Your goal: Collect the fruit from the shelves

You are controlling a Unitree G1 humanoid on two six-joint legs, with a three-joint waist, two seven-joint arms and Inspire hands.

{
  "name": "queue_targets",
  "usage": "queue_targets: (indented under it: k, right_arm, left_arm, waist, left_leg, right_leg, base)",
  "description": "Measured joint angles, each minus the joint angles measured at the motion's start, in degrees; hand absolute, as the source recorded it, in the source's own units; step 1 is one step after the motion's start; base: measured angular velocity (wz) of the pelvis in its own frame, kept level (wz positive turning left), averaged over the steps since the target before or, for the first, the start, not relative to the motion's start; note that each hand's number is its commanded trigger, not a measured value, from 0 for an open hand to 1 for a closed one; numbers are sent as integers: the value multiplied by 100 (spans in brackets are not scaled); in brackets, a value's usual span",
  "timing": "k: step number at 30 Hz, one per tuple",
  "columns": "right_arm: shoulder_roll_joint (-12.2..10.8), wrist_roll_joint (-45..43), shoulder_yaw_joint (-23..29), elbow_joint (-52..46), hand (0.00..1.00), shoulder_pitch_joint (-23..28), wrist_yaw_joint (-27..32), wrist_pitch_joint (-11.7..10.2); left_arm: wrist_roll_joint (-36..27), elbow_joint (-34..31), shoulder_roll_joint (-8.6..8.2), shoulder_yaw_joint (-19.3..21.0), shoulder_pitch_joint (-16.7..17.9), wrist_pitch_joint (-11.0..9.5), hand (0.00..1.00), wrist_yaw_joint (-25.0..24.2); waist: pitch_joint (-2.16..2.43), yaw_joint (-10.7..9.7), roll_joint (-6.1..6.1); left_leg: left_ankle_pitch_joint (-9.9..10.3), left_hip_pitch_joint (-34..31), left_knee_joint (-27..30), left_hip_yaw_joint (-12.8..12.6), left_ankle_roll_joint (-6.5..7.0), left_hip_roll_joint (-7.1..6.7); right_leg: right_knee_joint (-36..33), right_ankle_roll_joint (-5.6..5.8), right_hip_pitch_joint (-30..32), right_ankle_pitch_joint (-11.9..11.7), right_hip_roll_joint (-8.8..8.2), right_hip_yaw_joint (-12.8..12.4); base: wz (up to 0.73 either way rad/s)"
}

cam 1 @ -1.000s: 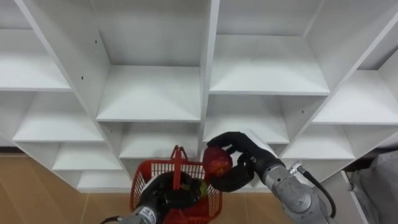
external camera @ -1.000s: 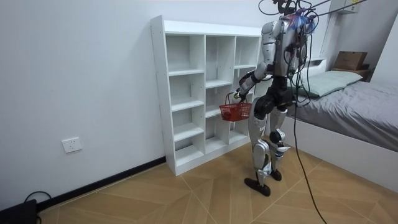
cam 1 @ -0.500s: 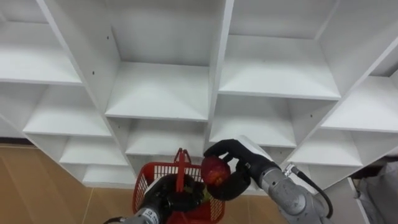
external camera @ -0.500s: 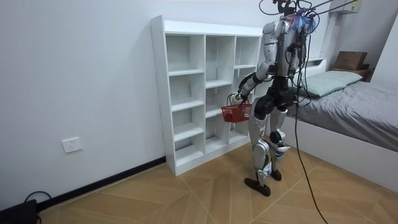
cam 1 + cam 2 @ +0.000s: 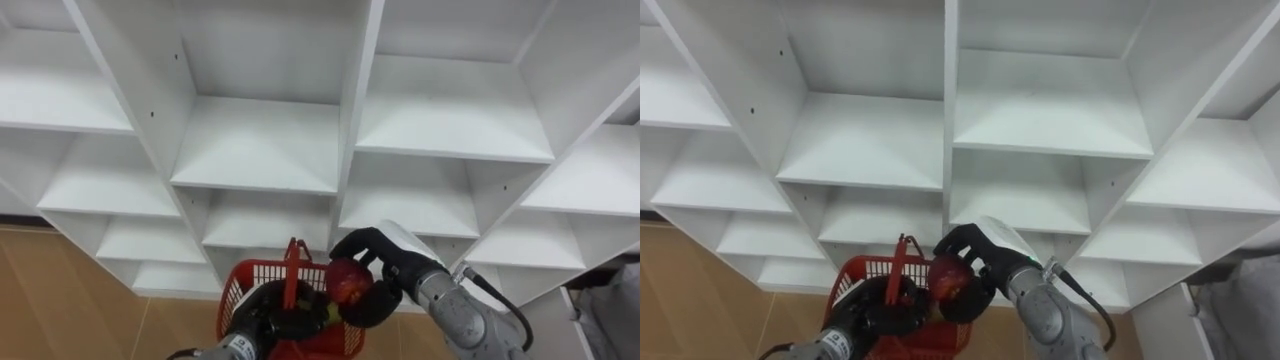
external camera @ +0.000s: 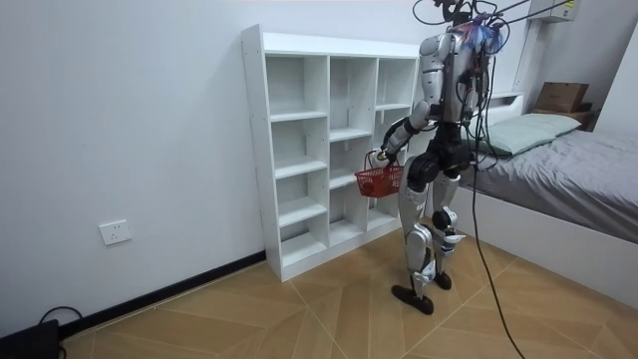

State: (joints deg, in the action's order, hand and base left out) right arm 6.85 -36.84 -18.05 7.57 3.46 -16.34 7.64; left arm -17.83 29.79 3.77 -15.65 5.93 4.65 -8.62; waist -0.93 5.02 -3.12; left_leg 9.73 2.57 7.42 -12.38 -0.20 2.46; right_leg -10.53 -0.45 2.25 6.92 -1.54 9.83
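Right robot hand [image 5: 388,252] is being occupied by a red apple [image 5: 348,281], clasped in curled fingers at the right rim of the basket [image 5: 243,292]. That basket is being carried by its handle [image 5: 292,268] in the closed left robot hand [image 5: 274,316], before the closet [image 5: 255,150].

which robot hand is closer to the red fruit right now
Right. The right robot hand is curled round the red fruit, holding it over the red basket. The left robot hand grips that basket, just left of and below the fruit.
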Motion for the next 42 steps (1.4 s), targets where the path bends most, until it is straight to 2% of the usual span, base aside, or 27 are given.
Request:
queue_targets:
  k: [17, 30, 34, 42]
  right_arm:
    - [-4, -188, -110, 0, 100, 0, -5, 1]
    - [18, -296, -203, 11, 100, 0, -1, 56]
    - [18, -399, -211, 265, 100, -11, 77, 48]
    - [-91, -412, -330, 1018, 100, -213, 278, 67]
  left_arm:
    - [-1, 0, 5, -30, 0, 0, 100, -62]
    - [11, -5, 23, -21, 2, 1, 100, -83]
    - [155, -4, 40, -30, 2, 0, 100, -83]
    - [178, -5, 144, -121, 39, 1, 100, -81]
  waist:
    - [9, 20, -14]
    - [19, 61, -23]
    - [19, 165, -21]
    - [16, 175, -25]
  left_leg:
    - [0, 21, 17, 9, 0, -1]
    - [0, 118, 22, 68, 0, -3]
    - [0, 115, 23, 107, 0, -5]
    - [1, 75, 21, 162, 0, -14]
  right_leg:
    - [-10, 0, 2, 0, -4, 10]
    - [-8, -1, -130, 1, -20, 126]
    - [-6, -1, -152, 1, -24, 161]
    - [-2, 8, -159, 29, -36, 212]
  base:
    - [0]
    - [2]
    - [5]
    - [3]
